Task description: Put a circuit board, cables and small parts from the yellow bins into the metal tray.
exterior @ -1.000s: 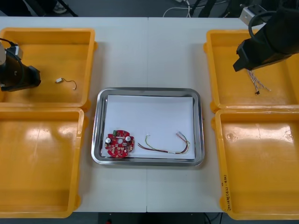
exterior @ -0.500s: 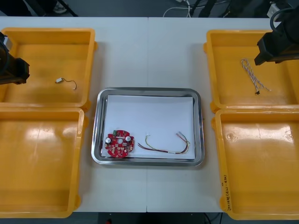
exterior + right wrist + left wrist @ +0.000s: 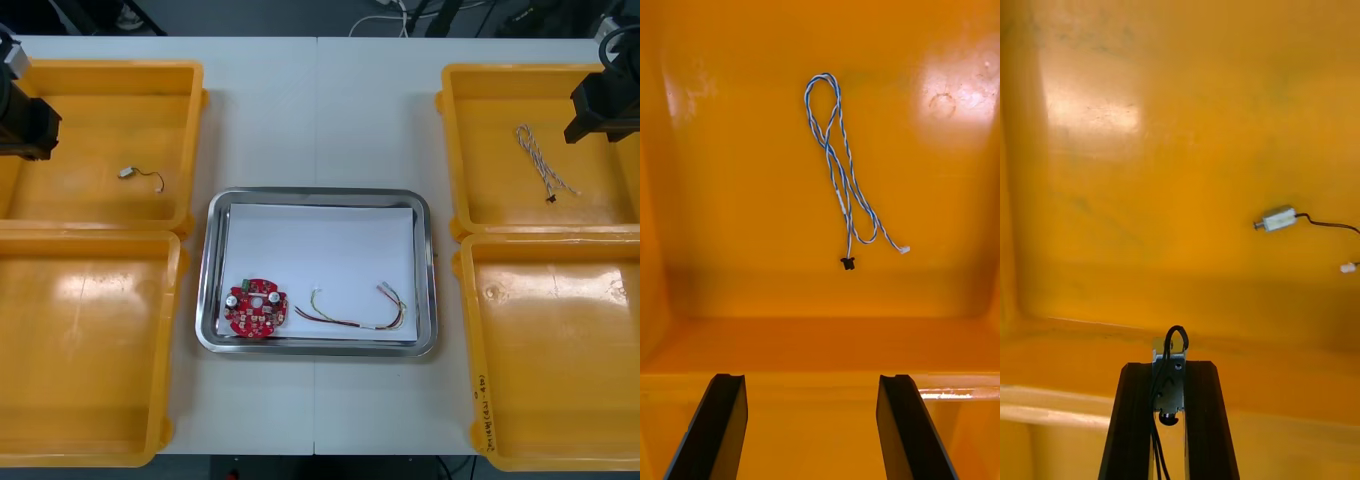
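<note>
My left gripper [image 3: 1170,369] hangs over the left edge of the far left yellow bin [image 3: 110,67] and is shut on a small metal part [image 3: 1169,384] with a black wire. Another small metal part [image 3: 1276,218] with a wire lies on that bin's floor [image 3: 128,172]. Over the right edge of the far right bin [image 3: 500,72], my right gripper [image 3: 811,420] stands open, holding nothing. A twisted blue and white cable [image 3: 839,169] lies on the bin floor beyond its fingers [image 3: 543,165]. The metal tray [image 3: 318,198] holds a red circuit board [image 3: 255,310] and a red and yellow cable [image 3: 355,312].
White paper lines the tray. The near left bin [image 3: 90,350] and the near right bin [image 3: 560,360] show bare floors. Bare table runs between the bins beyond the tray and along the front edge.
The right arm has drawn back to the right edge, uncovering the blue and white cable on the bin floor. The left arm has moved left and farther back.
</note>
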You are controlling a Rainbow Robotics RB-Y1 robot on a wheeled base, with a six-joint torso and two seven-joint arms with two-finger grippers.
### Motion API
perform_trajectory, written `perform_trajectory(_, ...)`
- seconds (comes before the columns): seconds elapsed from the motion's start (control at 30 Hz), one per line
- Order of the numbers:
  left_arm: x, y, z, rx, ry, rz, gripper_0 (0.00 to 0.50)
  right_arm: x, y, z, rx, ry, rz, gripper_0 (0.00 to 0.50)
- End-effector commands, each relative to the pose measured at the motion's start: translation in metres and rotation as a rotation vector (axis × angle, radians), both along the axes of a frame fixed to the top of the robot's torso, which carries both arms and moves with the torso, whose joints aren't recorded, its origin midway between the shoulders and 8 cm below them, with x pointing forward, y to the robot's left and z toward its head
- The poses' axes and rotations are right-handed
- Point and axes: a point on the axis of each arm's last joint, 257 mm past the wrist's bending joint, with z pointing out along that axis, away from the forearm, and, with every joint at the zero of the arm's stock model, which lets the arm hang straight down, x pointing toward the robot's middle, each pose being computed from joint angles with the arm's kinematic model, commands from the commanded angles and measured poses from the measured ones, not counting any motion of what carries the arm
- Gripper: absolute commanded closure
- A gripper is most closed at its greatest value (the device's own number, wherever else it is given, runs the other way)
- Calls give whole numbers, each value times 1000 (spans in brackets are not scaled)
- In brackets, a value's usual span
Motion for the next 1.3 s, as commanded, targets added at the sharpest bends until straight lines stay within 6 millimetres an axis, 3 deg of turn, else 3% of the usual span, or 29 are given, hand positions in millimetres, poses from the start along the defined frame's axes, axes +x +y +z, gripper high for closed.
perform_trajectory(0.03,-7,-26,13,21,-19,-101,500,24,1,43,20,-103,19,0)
perform_trajectory(0.23,-15,-61,21,7,-26,-166,499,41,3,45,40,-126,29,0)
perform_trajectory(0.5,-13,-120,33,18,-97,-280,497,59,-10,42,11,-143,106,0)
perform_trajectory(0.73,-19,-170,21,22,-86,-369,500,69,-16,43,7,-137,133,0)
perform_trajectory(1.03,-36,-230,-1,3,-27,-434,500,74,-27,21,-27,-121,204,0)
perform_trajectory(1.3,-51,-255,-22,13,28,-480,498,80,-24,3,-5,-106,207,0)
